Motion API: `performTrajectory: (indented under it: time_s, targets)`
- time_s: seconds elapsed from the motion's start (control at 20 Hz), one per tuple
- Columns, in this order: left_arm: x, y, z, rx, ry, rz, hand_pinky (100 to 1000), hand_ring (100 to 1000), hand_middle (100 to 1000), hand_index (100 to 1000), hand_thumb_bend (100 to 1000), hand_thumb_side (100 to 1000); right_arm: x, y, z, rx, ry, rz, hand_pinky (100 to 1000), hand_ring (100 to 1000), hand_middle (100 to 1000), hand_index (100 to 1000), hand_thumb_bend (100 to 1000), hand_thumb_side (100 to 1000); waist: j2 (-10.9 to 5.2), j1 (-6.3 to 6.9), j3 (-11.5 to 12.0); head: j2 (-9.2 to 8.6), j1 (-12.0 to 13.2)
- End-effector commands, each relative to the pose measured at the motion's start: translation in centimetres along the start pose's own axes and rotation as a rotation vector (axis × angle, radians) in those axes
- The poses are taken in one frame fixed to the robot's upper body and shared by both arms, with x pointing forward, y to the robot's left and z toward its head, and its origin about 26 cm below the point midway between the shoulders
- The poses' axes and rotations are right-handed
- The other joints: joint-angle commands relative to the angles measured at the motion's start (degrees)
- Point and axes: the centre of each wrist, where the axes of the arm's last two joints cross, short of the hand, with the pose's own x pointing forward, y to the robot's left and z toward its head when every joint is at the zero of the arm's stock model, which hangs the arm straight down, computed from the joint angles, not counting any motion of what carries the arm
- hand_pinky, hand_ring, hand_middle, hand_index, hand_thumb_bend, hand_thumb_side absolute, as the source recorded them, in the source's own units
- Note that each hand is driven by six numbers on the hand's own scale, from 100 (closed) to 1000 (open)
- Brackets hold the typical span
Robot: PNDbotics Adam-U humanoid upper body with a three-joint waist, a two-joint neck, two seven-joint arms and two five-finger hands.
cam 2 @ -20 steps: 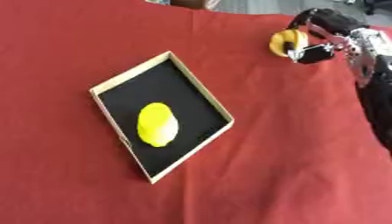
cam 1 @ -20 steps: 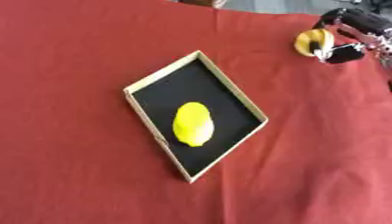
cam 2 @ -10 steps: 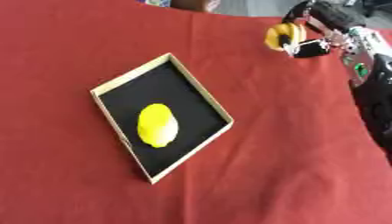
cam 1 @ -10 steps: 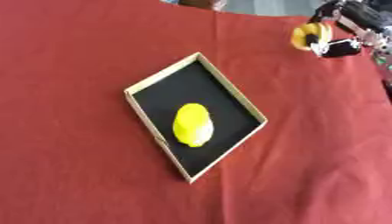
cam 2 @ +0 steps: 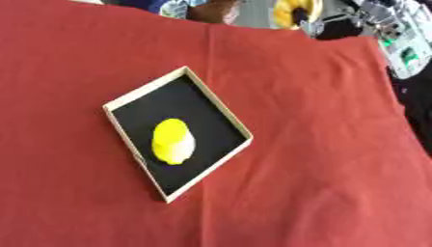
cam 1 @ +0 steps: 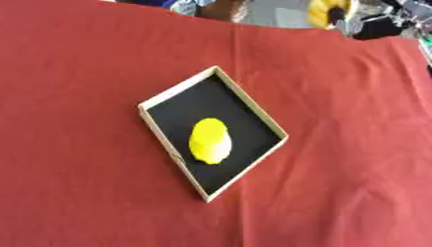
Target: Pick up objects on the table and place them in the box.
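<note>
One yellow item and one box on a worktop covered in red cloth, and another yellow item held in the air, listed left to right.

Item 1: box, shallow, pale wooden rim, black floor, lying turned like a diamond near the middle of the cloth, well down and to the left of the hand.

Item 2: yellow cup-shaped object, lying on the black floor of the box, toward its lower half, clear of the rim on all sides.

Item 3: yellow rounded object with a dark patch, at the top edge beyond the far border of the cloth, immediately left of the hand and touching or overlapping it; blurred.

Item 4: right hand, black, at the upper right by the cloth's far edge, fingers closed around the yellow rounded object, the grip itself partly blurred. Silver and white arm parts run from it along the right edge.

Left hand: shows in neither view
</note>
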Motion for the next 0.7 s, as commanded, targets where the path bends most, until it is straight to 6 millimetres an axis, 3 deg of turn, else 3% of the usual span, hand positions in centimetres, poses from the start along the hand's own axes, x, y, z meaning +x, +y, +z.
performTrajectory:
  time_s: [0.05, 0.45, 0.7]
  targets:
    - [0.6, 0.1, -0.8, -0.017, -0.033, 0.003, 827, 698, 843, 875, 100, 676, 2.9, -2.0, -2.6, 0.007, -0.152, -0.003, 823, 752, 517, 601, 100, 184, -1.84, 0.64, 0.2, 0.45, -0.3]
    - [0.6, 0.0, -1.1, -0.016, -0.052, 0.015, 827, 703, 840, 875, 100, 655, 10.4, 2.1, -9.4, 0.13, -0.407, -0.16, 812, 729, 515, 596, 100, 198, -2.71, 1.15, 0.6, 1.64, -1.0]
    - [0.6, 0.0, -1.0, -0.015, -0.059, 0.015, 826, 704, 838, 875, 105, 647, 13.7, 5.2, -11.4, 0.172, -0.479, -0.212, 808, 725, 514, 594, 100, 198, -3.07, 1.43, 0.6, 2.79, -0.5]
